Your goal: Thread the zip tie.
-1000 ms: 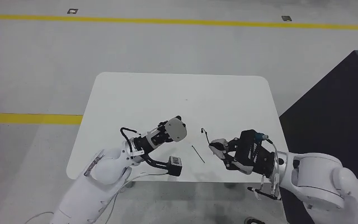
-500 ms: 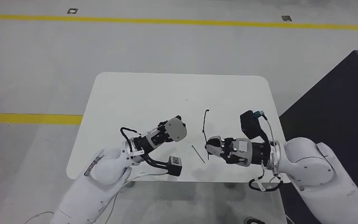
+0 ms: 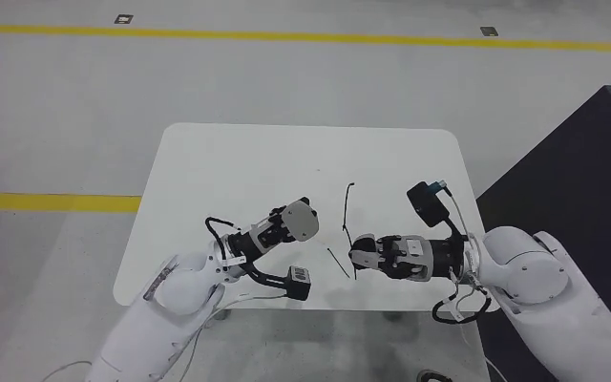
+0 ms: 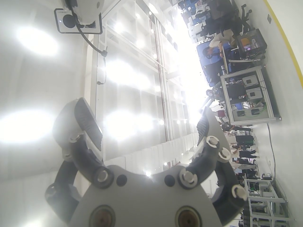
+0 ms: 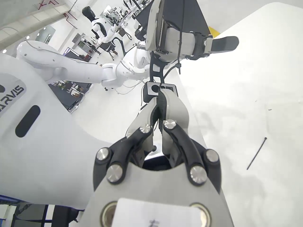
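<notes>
Right gripper point(image 3: 355, 256) sits over the near part of the table point(image 3: 239, 172), its jaws pinched tight on the zip tie point(image 3: 346, 220). The right wrist view confirms this: both pads are pressed together with the thin black strap between them. The grip is close to one end of the strap, and the free length stands away from the fingers toward the far side of the table, slightly bowed with a small kink at the tip. A head shows midway, where two ties are joined. Left gripper point(image 3: 304, 222) is raised just beside the strap, apart from it and palm-up; its own camera looks at the ceiling, and its jaws are spread wide with nothing in them. A third zip tie point(image 3: 338, 264) lies flat on the table between the two grippers, untouched. Progress judgement: pick-up done, two ties joined end to end and held up in the right gripper. No loop is visible but one tie's tail is through the other's head, so the threading itself is done. What is left, as I read it: the open left gripper only has to draw back.
</notes>
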You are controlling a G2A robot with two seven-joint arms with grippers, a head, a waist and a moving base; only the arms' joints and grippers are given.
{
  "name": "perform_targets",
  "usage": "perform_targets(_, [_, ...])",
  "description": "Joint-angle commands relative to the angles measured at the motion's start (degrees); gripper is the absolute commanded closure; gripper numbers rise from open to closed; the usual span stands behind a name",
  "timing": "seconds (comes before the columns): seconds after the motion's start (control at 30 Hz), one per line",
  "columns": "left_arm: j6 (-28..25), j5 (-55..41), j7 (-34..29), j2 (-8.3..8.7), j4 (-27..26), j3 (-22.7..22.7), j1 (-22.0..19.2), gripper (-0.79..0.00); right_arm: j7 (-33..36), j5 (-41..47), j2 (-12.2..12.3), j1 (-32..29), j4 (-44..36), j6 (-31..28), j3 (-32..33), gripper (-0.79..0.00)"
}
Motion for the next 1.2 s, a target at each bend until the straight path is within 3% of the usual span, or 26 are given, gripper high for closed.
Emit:
perform_targets(0.0, [0.1, 1.46, -0.19, 0.02, -0.24, -0.57, 0.22, -0.785, 0.0, 0.0, 0.0, 0.0, 0.0, 0.0, 0.0, 0.0])
perform_targets(0.2, [-1.46, 1.55, -1.58, 0.77, 0.1, -4.32, 1.8, -0.785, 0.0, 0.0, 0.0, 0.0, 0.0, 0.0, 0.0, 0.0])
perform_targets(0.47, [-1.78, 1.49, -1.42, 0.77, 0.15, -4.24, 1.91, -0.785, 0.0, 0.0, 0.0, 0.0, 0.0, 0.0, 0.0, 0.0])
perform_targets(0.6, [-15.05, -14.5, 2.12, 0.49, -1.99, -5.88, 0.94, -0.785, 0.0, 0.0, 0.0, 0.0, 0.0, 0.0, 0.0, 0.0])
perform_targets(0.7, [-29.99, -29.32, 3.94, 0.67, -4.83, -10.12, -0.12, -0.785, 0.0, 0.0, 0.0, 0.0, 0.0, 0.0, 0.0, 0.0])
perform_targets(0.83, [-51.04, -48.32, 1.33, 1.04, -7.41, -16.98, -0.92, -0.785, 0.0, 0.0, 0.0, 0.0, 0.0, 0.0, 0.0, 0.0])
perform_targets(0.97, [-64.64, -67.97, 0.7, 1.29, -6.51, -23.61, -0.83, -0.785, 0.0, 0.0, 0.0, 0.0, 0.0, 0.0, 0.0, 0.0])
perform_targets(1.03, [-70.03, -75.39, 0.43, 1.41, -6.58, -25.29, -0.74, -0.785, 0.0, 0.0, 0.0, 0.0, 0.0, 0.0, 0.0, 0.0])
perform_targets(1.17, [-70.38, -76.91, 0.29, 1.41, -6.83, -25.69, -0.72, -0.785, 0.0, 0.0, 0.0, 0.0, 0.0, 0.0, 0.0, 0.0])
